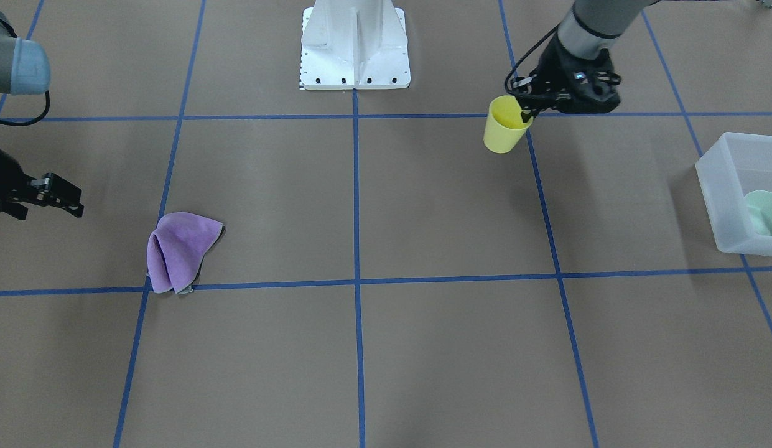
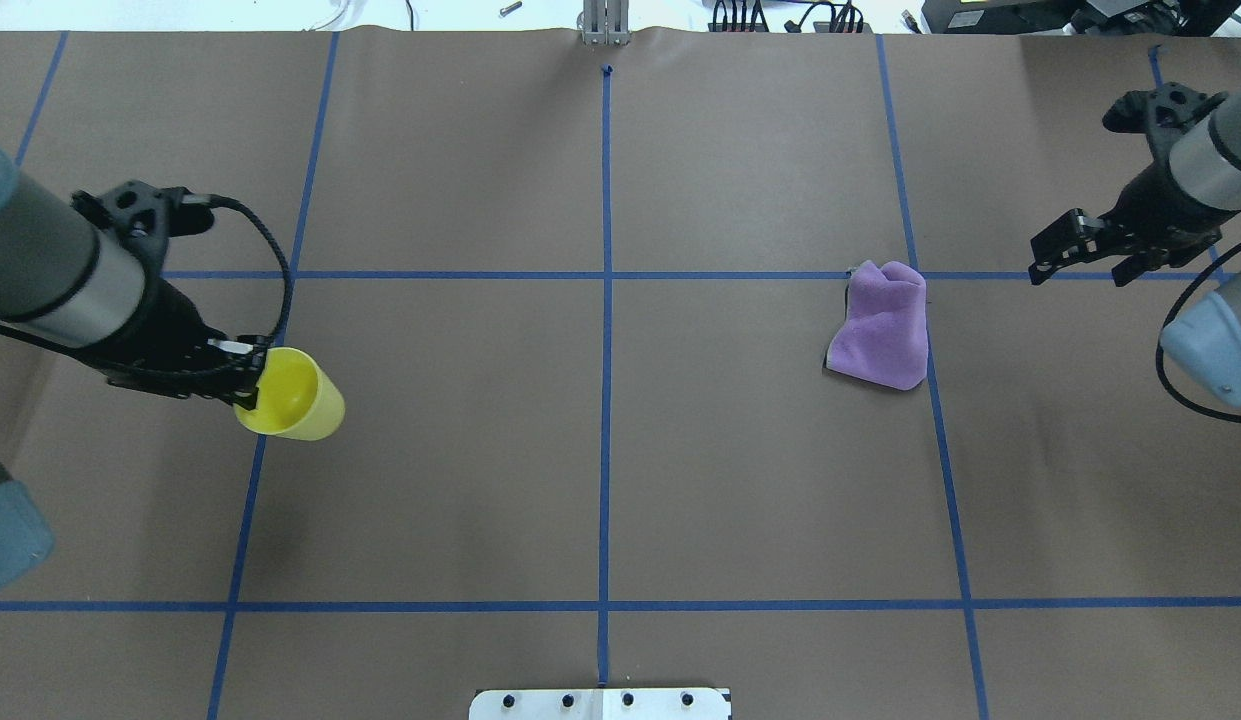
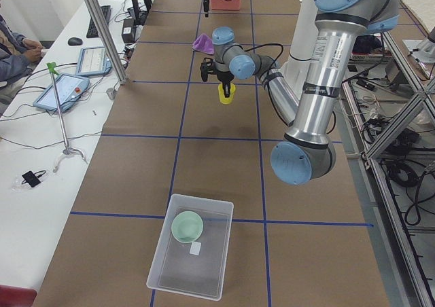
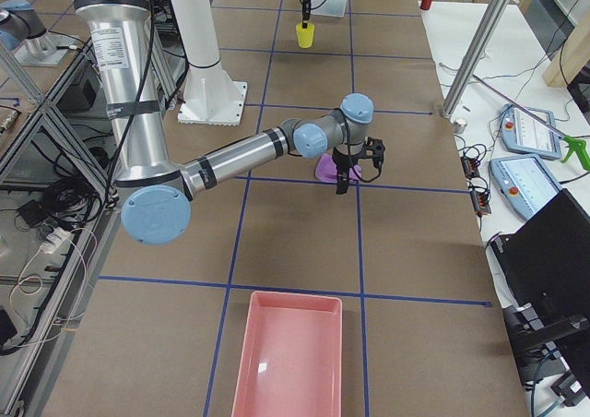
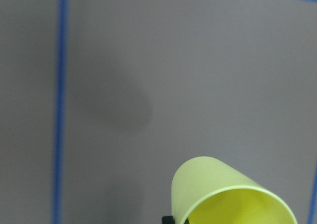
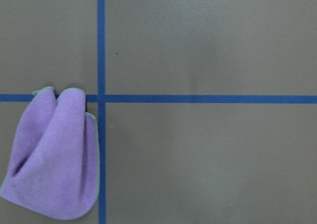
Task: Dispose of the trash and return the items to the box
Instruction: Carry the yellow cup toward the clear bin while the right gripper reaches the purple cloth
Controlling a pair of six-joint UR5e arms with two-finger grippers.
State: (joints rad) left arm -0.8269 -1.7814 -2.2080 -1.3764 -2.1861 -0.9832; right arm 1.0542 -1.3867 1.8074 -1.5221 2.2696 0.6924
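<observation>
Closest to the left wrist lens: small yellow plastic cup (image 5: 223, 189), mouth turned toward the camera. Hangs tilted and clear of the brown paper-covered table (image 2: 600, 450), shadow cast separately on the surface below. Pinched at the rim by the left gripper (image 2: 248, 385), fingers clamped on the cup wall, one finger visible inside the mouth. Position: over a blue tape line on the robot's left half of the table, well apart from the translucent frosted-white rectangular plastic bin (image 3: 158, 253) at the table's left end.

Pale mint-green round plastic bowl (image 3: 187, 225) recorded inside that bin, upright on the bin floor, at the end nearer the table's middle. Untouched by either arm.

Right gripper (image 2: 1078, 268) recorded empty, fingers spread wide, hovering above the table over a blue tape line. Crumpled purple cloth (image 2: 880, 325) on the table near it, not in contact, overlapping a crossing of two tape lines.

Pink rectangular plastic tray (image 4: 241, 362) at the table's right end, well apart from the cloth.
</observation>
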